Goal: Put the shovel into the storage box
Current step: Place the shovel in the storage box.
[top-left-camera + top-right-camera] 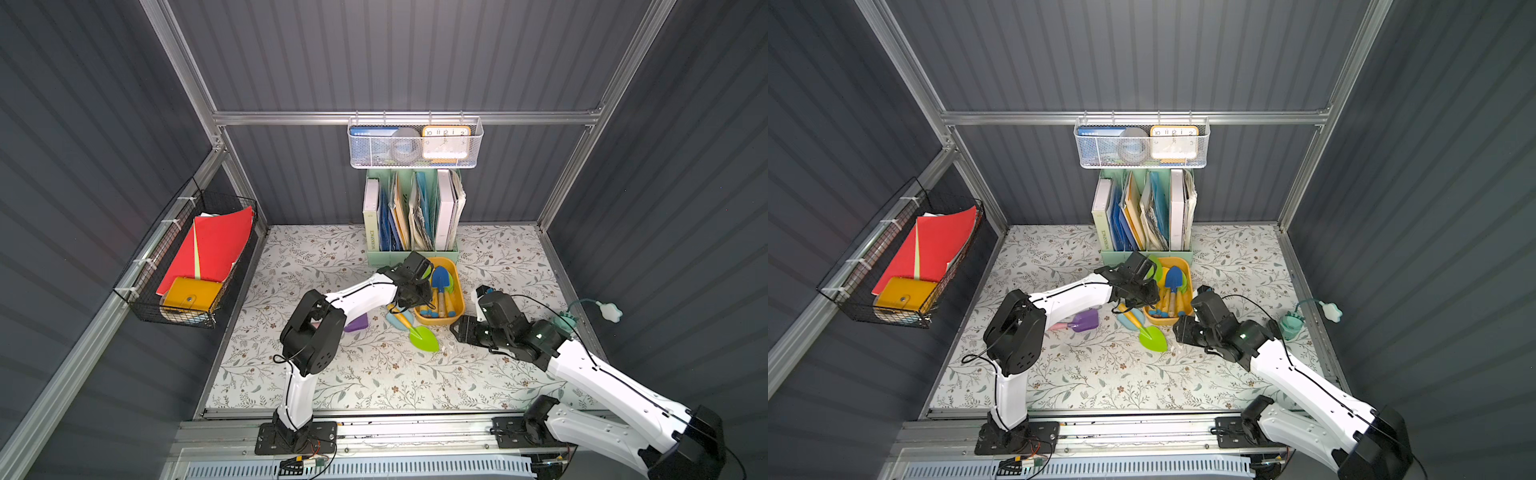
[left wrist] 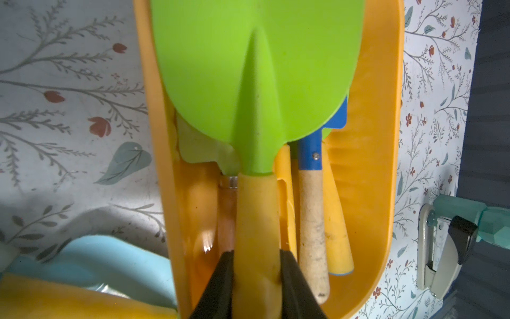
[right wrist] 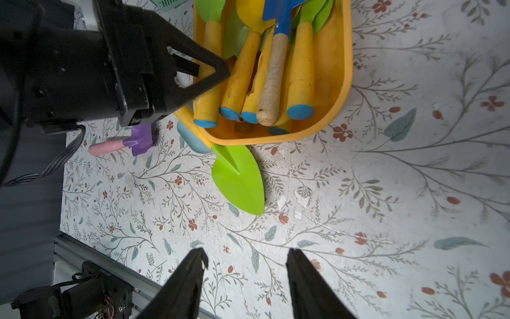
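The storage box (image 1: 456, 291) is a shallow yellow-orange tub in front of the file rack, seen in both top views (image 1: 1188, 286). Several yellow-handled shovels and a blue shovel (image 1: 440, 279) lie in it. My left gripper (image 2: 256, 252) is shut on the yellow handle of a green-bladed shovel (image 2: 256, 69), held lengthwise over the inside of the box (image 2: 386, 138). Another green shovel (image 3: 237, 179) lies on the table against the box's near end (image 3: 276, 139), its handle across a light blue piece (image 1: 395, 321). My right gripper (image 3: 247, 255) hangs open over bare table, nothing between its fingers.
A purple shovel with a pink handle (image 1: 1083, 321) lies on the table under my left arm. The mint-green file rack (image 1: 411, 249) stands behind the box, with a white mesh basket (image 1: 415, 143) above it. A black wire basket (image 1: 187, 257) hangs on the left wall. A teal toy (image 1: 566, 321) sits at the right edge.
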